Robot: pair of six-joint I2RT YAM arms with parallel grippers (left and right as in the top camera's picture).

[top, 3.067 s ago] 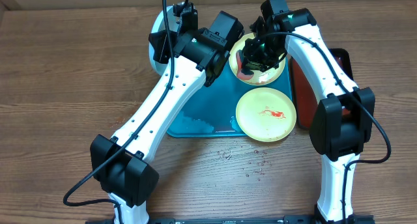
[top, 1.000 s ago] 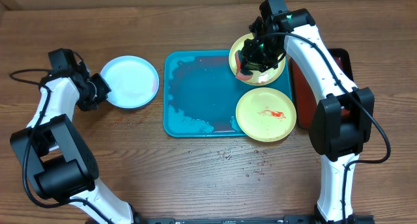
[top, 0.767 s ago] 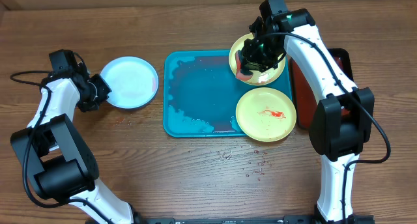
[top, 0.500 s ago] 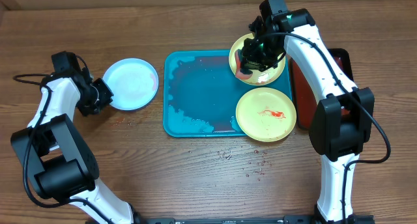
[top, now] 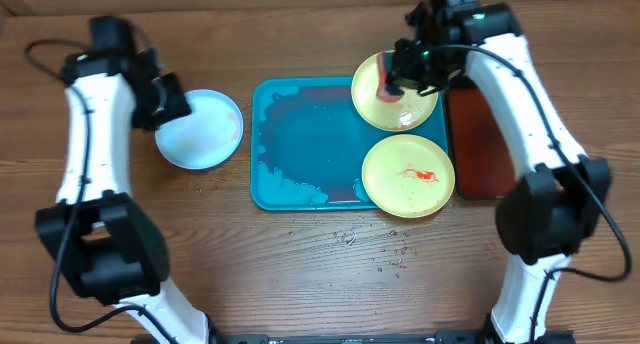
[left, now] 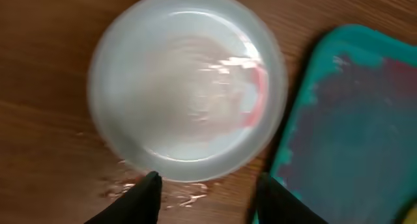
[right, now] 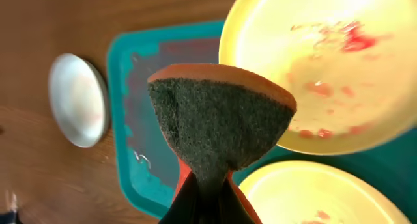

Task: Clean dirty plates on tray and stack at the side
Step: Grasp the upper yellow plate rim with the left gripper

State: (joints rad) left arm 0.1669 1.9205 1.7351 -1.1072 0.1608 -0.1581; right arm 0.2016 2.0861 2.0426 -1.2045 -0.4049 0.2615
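The pale blue-white plate [top: 205, 132] lies on the table left of the teal tray [top: 300, 144], with a pink smear near its right rim. It also shows in the left wrist view [left: 189, 81]. My left gripper [top: 170, 102] hovers above its upper-left edge, open and empty [left: 208, 191]. Two yellow-green plates sit on the tray's right side. The upper one [top: 400, 109] has faint red smears and the lower one [top: 408, 176] has a red sauce mark. My right gripper [top: 397, 82] is shut on a green-and-orange sponge [right: 221, 120], held above the upper plate [right: 339, 68].
A dark red tray [top: 480, 144] lies against the teal tray's right side, under my right arm. Water droplets [top: 385, 256] dot the wood in front of the tray. The teal tray's left part [right: 137, 120] is wet with pinkish smears.
My left arm has risen from the blue-white plate's left edge; the plate stays on the table. My right arm has lifted the sponge off the upper yellow plate.
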